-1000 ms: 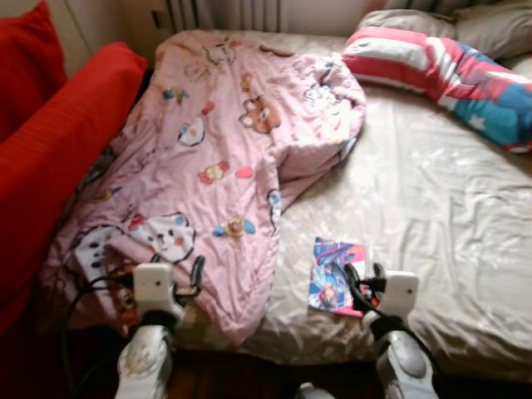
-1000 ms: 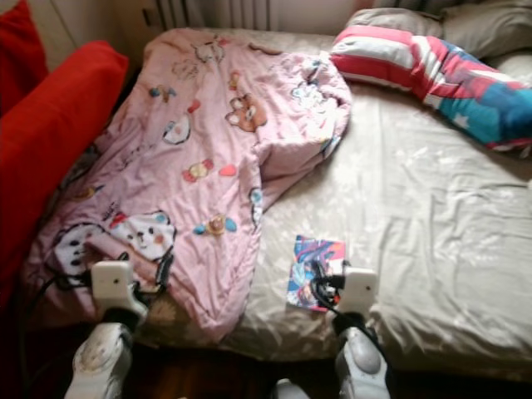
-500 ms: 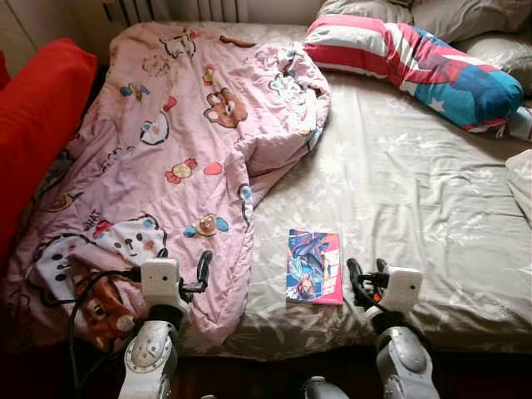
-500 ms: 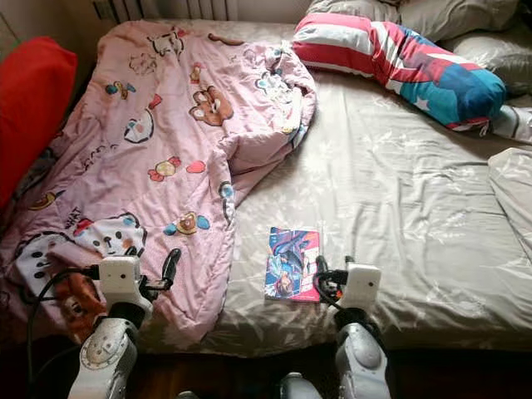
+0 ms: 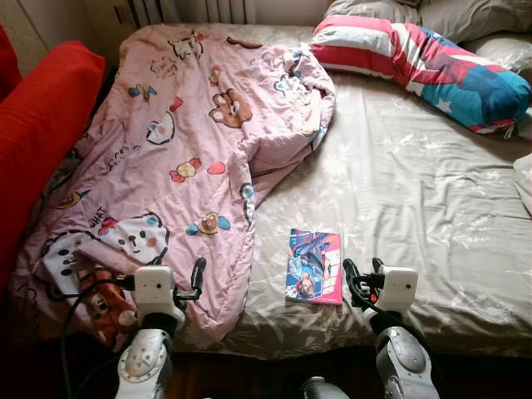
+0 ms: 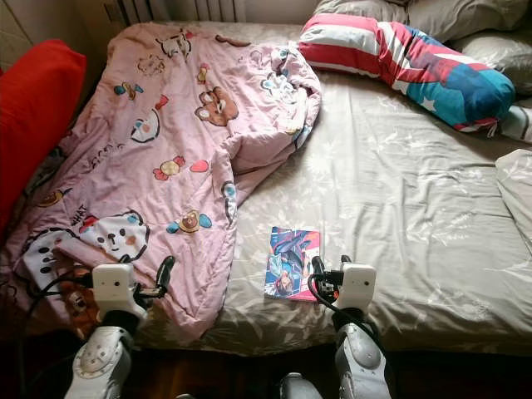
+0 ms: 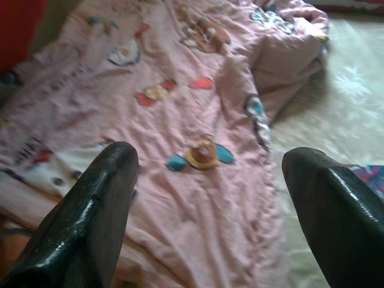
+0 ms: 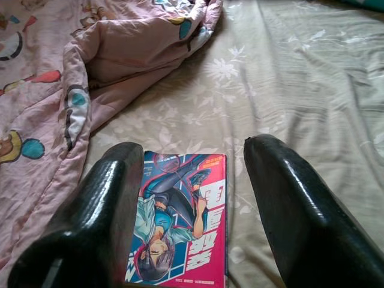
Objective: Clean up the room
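Observation:
A colourful comic book lies flat on the beige bed sheet near the bed's front edge. My right gripper hovers open just right of it; in the right wrist view the book lies between and beyond the two black fingers. A crumpled pink cartoon-print blanket covers the bed's left half and hangs over the front edge. My left gripper is open above the blanket's lower edge; its fingers frame the pink blanket.
A red-white-blue striped pillow and grey pillows lie at the head of the bed. A red sofa stands against the bed's left side. A radiator is behind. Dark floor runs below the bed edge.
The camera has swung slightly, shifting the scene a little. Both grippers hold about the same places, still open.

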Controlling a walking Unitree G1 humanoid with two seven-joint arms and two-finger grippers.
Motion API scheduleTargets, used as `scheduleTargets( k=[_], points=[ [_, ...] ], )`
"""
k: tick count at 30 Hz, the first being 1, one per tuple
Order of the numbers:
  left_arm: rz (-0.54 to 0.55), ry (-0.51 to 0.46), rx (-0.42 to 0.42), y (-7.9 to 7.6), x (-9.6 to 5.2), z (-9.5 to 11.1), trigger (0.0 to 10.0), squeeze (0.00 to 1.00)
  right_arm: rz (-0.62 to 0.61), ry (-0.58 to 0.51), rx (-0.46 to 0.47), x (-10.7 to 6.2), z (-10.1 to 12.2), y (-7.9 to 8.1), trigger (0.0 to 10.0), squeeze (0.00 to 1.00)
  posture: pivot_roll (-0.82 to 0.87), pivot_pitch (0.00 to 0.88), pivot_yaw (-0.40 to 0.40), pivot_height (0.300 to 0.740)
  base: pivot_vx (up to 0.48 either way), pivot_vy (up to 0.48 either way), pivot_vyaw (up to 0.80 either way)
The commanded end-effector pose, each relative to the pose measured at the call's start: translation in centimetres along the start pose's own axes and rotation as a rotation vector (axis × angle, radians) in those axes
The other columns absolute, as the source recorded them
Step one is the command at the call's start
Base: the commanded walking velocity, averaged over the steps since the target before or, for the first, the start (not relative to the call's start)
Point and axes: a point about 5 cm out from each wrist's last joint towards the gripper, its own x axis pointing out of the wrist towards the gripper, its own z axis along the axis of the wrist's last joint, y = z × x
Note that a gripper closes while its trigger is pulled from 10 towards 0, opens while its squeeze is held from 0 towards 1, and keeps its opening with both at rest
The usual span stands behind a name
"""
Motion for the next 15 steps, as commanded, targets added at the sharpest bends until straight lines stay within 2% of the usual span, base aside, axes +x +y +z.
scheduleTargets(
  k=[1, 2, 6, 15],
  points=[
    [0.015, 0.017, 0.004, 0.6, -0.4, -0.2, 10.0, 0.00, 0.002, 0.012, -0.002, -0.3, -0.4, -0.1, 10.0, 0.00, -0.05, 0.218, -0.015, 0.740, 0.000, 0.000, 0.00],
    [0.024, 0.014, 0.019, 1.1, -0.4, 0.0, 10.0, 0.00, 0.004, 0.011, -0.003, -0.3, -0.3, 0.0, 10.0, 0.00, -0.05, 0.213, -0.015, 0.740, 0.000, 0.000, 0.00],
    [0.027, 0.016, 0.025, 1.4, -0.5, 0.0, 10.0, 0.00, 0.006, 0.009, -0.004, -0.3, -0.3, 0.0, 10.0, 0.00, -0.05, 0.213, -0.015, 0.740, 0.000, 0.000, 0.00],
    [-0.003, 0.019, -0.009, -0.3, -0.3, -0.2, 10.0, 0.00, 0.017, 0.004, -0.012, -0.2, -0.1, 0.1, 10.0, 0.00, -0.06, 0.193, -0.020, 0.740, 0.000, 0.000, 0.00]
  ],
)
